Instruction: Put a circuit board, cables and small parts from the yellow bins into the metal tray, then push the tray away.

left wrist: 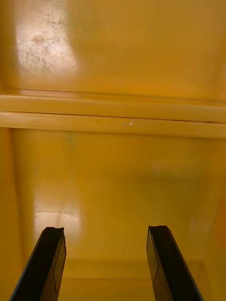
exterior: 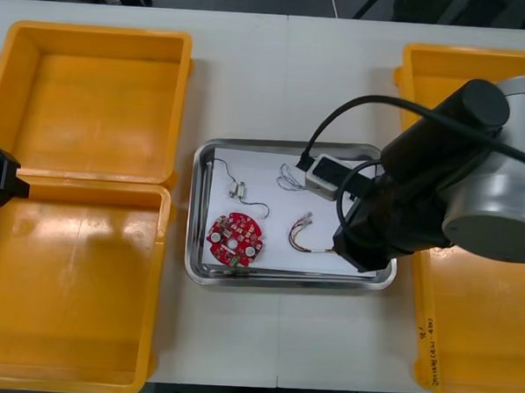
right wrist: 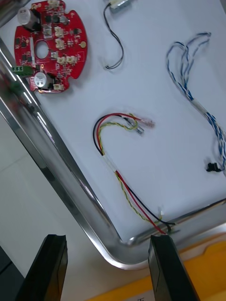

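Several items lie in the white-lined metal tray (exterior: 284, 280), among them a round red circuit board (exterior: 236, 239). The right claw (right wrist: 107, 240), spread and empty, hangs over the tray's near right corner. A push there could swivel the tray or snag the red-and-yellow cable (exterior: 300, 235). The left claw (left wrist: 106, 235) hovers open above a yellow plastic bin (left wrist: 113, 178).

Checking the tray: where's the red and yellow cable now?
Front view: the red and yellow cable lies inside the metal tray, right of the round red circuit board, nearer the robot than the blue and white cable.
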Controlling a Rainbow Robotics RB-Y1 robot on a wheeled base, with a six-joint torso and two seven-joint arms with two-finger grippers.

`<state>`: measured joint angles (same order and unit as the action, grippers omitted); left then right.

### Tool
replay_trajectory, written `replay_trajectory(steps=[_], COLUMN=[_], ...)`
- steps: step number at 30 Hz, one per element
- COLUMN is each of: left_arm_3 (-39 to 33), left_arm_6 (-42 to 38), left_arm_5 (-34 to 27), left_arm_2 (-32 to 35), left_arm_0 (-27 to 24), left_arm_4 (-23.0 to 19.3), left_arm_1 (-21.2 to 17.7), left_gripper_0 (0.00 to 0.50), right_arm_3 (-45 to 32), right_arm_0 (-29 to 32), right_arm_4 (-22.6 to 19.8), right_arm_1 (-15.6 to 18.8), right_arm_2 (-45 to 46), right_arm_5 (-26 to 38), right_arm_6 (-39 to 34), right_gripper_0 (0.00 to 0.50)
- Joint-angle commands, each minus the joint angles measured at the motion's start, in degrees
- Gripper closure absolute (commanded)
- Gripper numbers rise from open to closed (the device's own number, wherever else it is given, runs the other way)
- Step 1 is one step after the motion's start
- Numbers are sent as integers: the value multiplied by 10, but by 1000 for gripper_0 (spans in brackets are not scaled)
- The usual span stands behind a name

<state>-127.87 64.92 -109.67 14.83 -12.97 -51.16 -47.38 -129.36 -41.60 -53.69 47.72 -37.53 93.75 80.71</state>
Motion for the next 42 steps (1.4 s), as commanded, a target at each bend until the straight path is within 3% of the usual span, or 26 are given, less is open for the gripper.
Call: replay_trajectory(steps=[1, 8, 18, 33, 42], left_arm_3=[-18, -18, -18, -18, -18], left_arm_6=[48, 48, 48, 48, 48], left_arm_5=[-3, -3, -3, -3, -3], left_arm_2=[20, 19, 19, 19, 19], left_arm_0=[9, 9, 9, 9, 9], left_arm_4=[-5, -6, -6, -6, -6], left_arm_1=[-25, -25, -25, -25, -25], left_gripper_0=[0, 0, 0, 0, 0], right_arm_3=[-18, 10, 53, 56, 63], right_arm_0=[-75, -116, -153, -172, -177], right_arm_4=[38, 99, 132, 164, 210], right_arm_1=[18, -27, -63, -54, -54], right_arm_2=[-109, -218, -309, -388, -423], right_arm_5=[-55, -110, -146, -163, -182], right_arm_6=[9, 21, 34, 34, 27], right_gripper_0=[0, 0, 0, 0, 0])
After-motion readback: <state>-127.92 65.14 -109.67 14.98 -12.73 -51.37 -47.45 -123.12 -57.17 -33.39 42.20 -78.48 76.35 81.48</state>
